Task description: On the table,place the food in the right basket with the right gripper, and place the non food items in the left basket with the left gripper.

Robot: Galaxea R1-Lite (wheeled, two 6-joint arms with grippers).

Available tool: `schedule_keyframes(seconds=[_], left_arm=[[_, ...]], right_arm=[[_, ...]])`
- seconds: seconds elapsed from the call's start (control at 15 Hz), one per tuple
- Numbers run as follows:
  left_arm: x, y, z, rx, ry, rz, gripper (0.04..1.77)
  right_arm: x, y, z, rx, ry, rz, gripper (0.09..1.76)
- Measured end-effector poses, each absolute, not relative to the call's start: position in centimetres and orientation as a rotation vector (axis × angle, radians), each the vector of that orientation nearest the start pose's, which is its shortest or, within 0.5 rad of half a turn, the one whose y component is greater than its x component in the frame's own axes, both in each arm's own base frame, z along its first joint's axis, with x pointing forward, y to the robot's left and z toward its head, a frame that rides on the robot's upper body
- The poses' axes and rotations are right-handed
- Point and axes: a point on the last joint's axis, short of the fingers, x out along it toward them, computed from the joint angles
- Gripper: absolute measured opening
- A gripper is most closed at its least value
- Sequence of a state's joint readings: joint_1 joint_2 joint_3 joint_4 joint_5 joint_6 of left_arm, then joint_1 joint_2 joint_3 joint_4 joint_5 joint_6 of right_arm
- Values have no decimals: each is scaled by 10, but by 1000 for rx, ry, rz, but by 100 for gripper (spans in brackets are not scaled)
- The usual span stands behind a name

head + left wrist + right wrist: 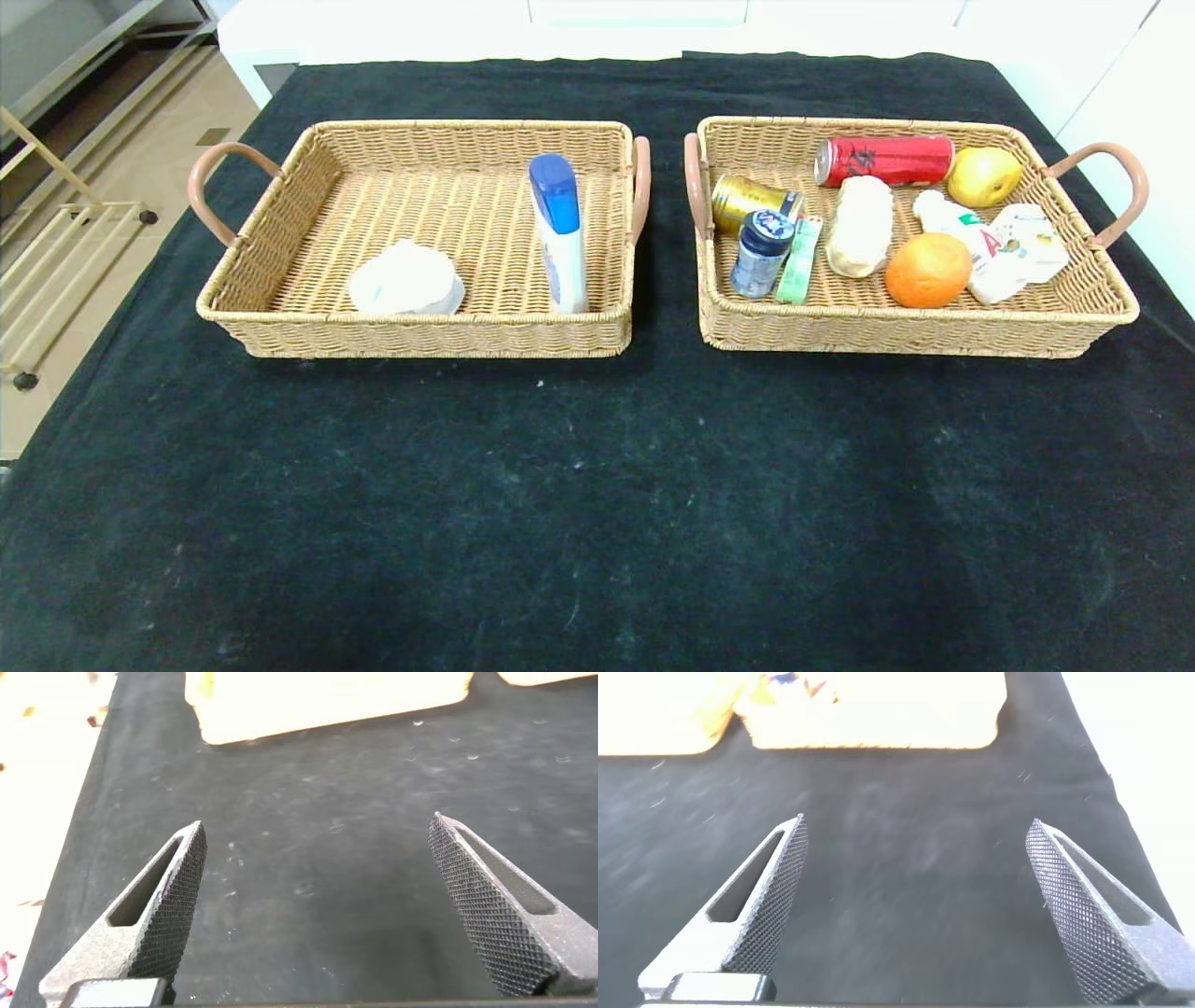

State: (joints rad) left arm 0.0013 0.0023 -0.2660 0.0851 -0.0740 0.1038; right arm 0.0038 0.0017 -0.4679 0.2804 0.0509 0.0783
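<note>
Black cloth point(597, 504) across the whole table, bare in the near part. Left gripper point(313, 901) over this cloth, fingers point(173, 896) spread wide, nothing between them. Right gripper point(915, 901) over the cloth too, fingers point(766, 901) also spread wide and holding nothing.

Farther back, two wicker baskets side by side, close but apart. In the left basket point(280, 322): white crumpled wad point(406, 280) near the front wall, and white tube with blue cap point(558, 233) toward the right side, cap pointing up.

In the right basket point(934, 331): small jar with dark lid point(761, 252) and green pack point(799, 261) at the near left corner, orange point(928, 270) near the front, pale bread roll point(861, 238) in the middle, white wrapped packet point(1004, 247) at the right. Behind these, gold can point(752, 198) lying on its side, red can point(885, 160) lying along the far wall, and yellow pear point(984, 175) just beside it.
</note>
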Motion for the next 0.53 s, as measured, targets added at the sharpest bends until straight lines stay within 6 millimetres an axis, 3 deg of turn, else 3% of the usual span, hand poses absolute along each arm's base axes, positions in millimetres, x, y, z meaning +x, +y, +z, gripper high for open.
schedule_keyframes(seconds=[0.33,0.53], left_arm=[[-34,-1,109,106,-132,-22,172],[-27,-1,94,106,-109,-20,172]], right_arm=[[-34,-1,116,-46,-236,-32,171],[-26,-1,98,-70,-202,-43,171]])
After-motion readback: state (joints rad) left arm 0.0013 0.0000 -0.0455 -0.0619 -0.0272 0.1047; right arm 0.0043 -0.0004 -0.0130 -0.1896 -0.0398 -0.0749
